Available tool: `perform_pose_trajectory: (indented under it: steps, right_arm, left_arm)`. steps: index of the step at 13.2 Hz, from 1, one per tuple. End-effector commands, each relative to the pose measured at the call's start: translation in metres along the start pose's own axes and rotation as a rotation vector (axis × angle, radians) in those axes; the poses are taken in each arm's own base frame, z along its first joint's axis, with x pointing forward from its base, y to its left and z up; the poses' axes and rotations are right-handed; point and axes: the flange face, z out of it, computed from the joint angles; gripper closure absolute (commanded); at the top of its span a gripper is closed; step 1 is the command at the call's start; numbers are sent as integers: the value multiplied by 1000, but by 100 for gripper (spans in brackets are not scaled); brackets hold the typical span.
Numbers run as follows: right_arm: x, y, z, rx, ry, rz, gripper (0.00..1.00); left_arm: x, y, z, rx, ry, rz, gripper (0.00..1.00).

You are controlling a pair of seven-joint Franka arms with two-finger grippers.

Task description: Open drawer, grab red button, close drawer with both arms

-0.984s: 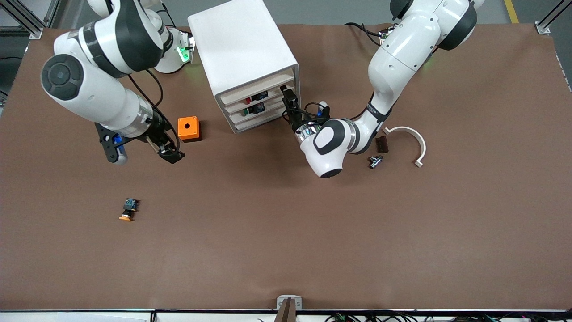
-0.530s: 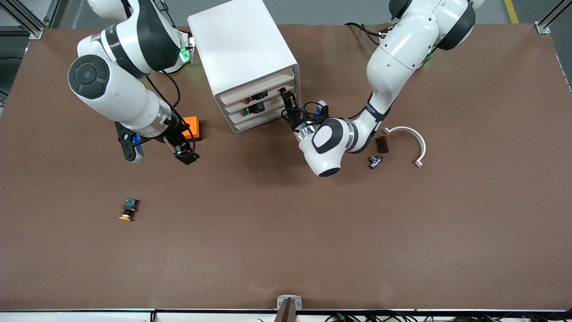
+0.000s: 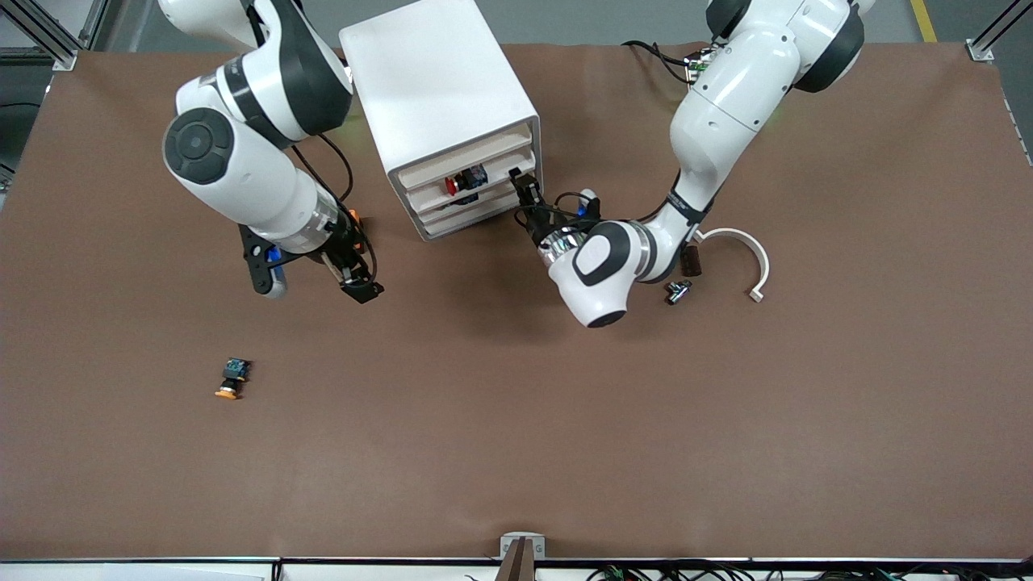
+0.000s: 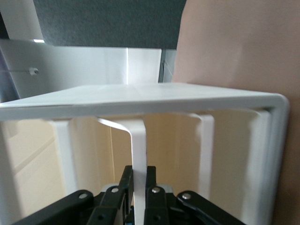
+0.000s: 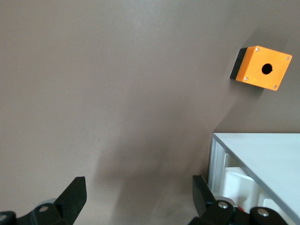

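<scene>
Reading your view from its left edge:
Right gripper: spread wide, holding nothing, above the tabletop.
Button: in the drawer.
Left gripper: clamped on the drawer's front tab.

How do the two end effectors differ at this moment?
The left end effector is shut on the drawer front's thin white tab at the cabinet; the right end effector is open, holding nothing. The left works at the cabinet's front, while the right hangs over bare table beside the cabinet, near the orange box. Both have black fingers.
</scene>
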Motion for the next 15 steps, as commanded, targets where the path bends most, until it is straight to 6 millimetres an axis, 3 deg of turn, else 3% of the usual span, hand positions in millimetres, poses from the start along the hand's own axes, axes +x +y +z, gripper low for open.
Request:
perform_pose_trajectory:
  steps: [1, 5, 7, 9, 11, 13, 15]
  right_arm:
    - [-20, -4, 11, 2, -8, 21, 0]
    - [-68, -10, 42, 29, -1, 27, 0]
    - [-91, -9, 60, 18, 4, 2, 0]
    - [-110, -5, 74, -3, 10, -24, 0]
    - [-130, -1, 89, -12, 16, -18, 0]
    - [-146, 4, 106, -20, 24, -20, 0]
    - [-161, 6, 128, -19, 36, -19, 0]
  left_arm:
    - [3, -10, -67, -47, -88, 33, 100]
    - [-1, -15, -112, -145, -173, 56, 98]
    - [-1, -13, -121, -170, -205, 57, 94]
    - [3, -9, -125, -176, -209, 56, 75]
    - [4, -11, -125, -187, -199, 70, 26]
    - [11, -13, -135, -215, -181, 64, 1]
    - [20, -16, -150, -238, -176, 63, 1]
